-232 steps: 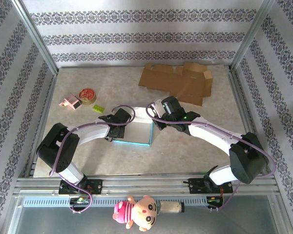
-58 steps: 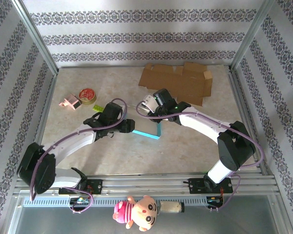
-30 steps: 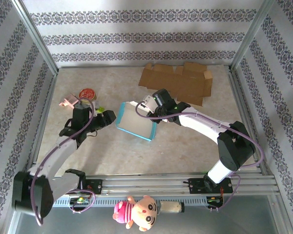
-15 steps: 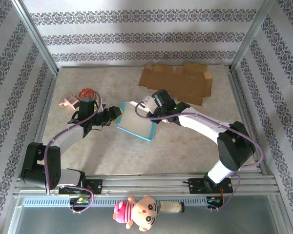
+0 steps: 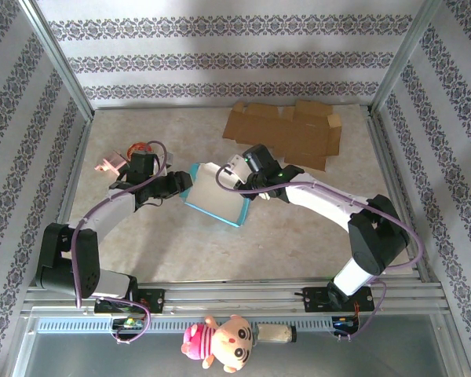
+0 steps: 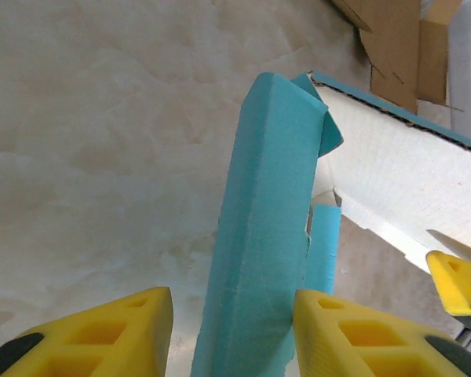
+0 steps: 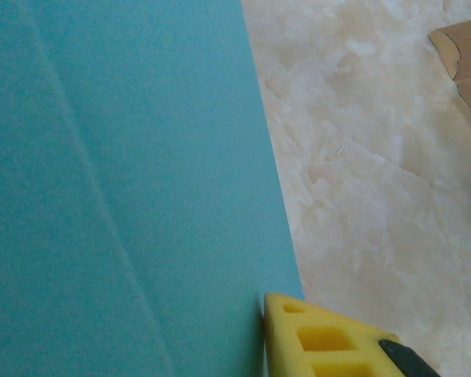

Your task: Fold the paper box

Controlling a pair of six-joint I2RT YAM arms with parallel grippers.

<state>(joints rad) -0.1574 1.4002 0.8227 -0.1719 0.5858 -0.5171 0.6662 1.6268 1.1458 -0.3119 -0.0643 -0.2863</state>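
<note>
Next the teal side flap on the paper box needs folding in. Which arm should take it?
Left. The left pincer straddles the teal paper side flap, jaws open either side. The right pincer holds the opposite edge of the teal-and-white paper box, steadying it.

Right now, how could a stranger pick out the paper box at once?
Start at the marbled table. Near its middle is the paper box, half folded. Unlike the flat brown cardboard at the far edge, it is teal outside and white inside.

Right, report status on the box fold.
Left gripper open, straddling a flap of the paper box. Right gripper shut on its opposite edge. Flat cardboard beyond, apart.
</note>
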